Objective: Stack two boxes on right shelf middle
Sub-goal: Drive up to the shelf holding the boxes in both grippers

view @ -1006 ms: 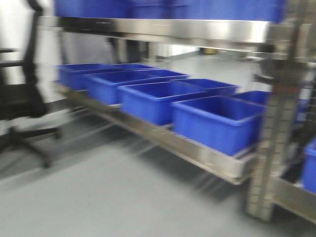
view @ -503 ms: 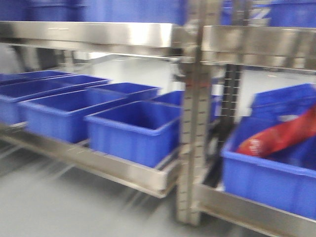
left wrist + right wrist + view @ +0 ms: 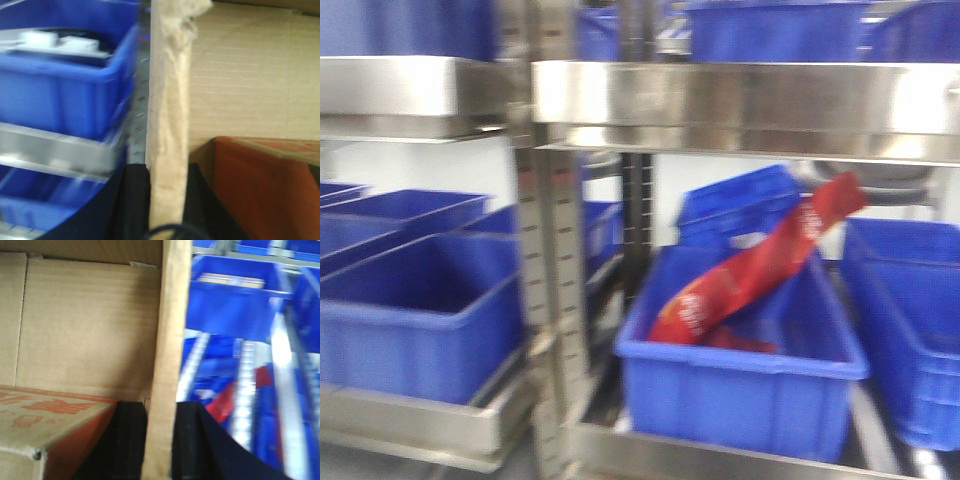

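One stainless shelf [image 3: 740,95] stands ahead; one large cardboard box [image 3: 245,75], not yet on it, hangs between left gripper [image 3: 167,200] and right gripper [image 3: 157,440], each pinching a thin wall that could buckle or tear, dropping it. Counted: two grippers, one orange-printed carton [image 3: 265,190] inside, at least five blurred blue bins [image 3: 740,390], one red packet [image 3: 760,265].

Left gripper [image 3: 166,200] pinching box wall [image 3: 167,100] (frayed top), blue bin [image 3: 60,95] beside
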